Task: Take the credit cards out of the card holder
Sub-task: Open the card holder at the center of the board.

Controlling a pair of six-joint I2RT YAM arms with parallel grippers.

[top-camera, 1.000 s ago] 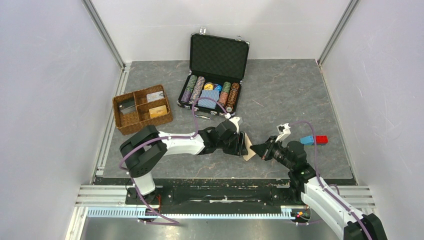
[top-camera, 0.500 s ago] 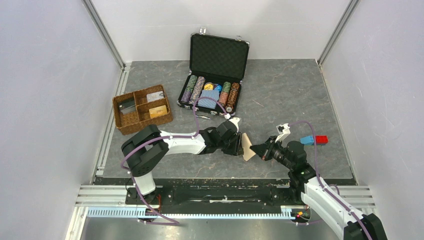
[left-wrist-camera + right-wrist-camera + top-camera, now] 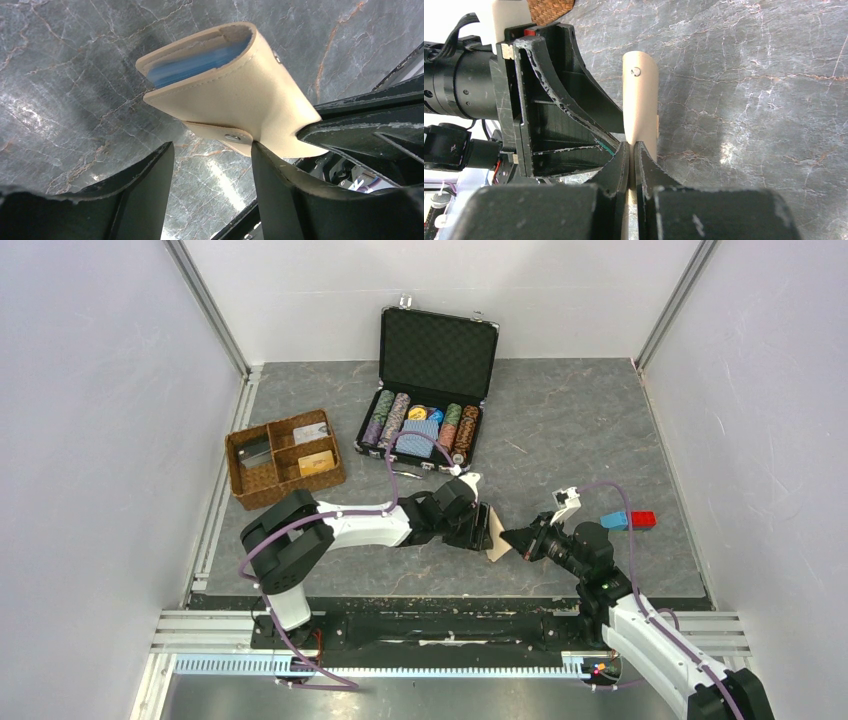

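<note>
The tan card holder [image 3: 497, 537] is held up on edge above the table's front middle. My right gripper [image 3: 517, 540] is shut on its edge; in the right wrist view the jaws [image 3: 631, 150] pinch the tan leather [image 3: 640, 100]. My left gripper [image 3: 482, 525] is open beside it. In the left wrist view the holder [image 3: 225, 85] shows a blue inside, and its strap tab touches my right-hand finger [image 3: 280, 200]; the gap [image 3: 211, 147] is empty. Three credit cards lie in the wicker tray: a tan one [image 3: 316, 462], a pale one [image 3: 311, 431] and a dark one [image 3: 255, 452].
The brown wicker divided tray [image 3: 262, 490] stands at the left. An open black case [image 3: 438, 350] with poker chips and a blue deck stands at the back middle. Blue and red blocks [image 3: 630, 520] lie at the right. Walls close in three sides.
The left gripper has shifted slightly at the card holder. The right gripper keeps its hold and has barely moved.
</note>
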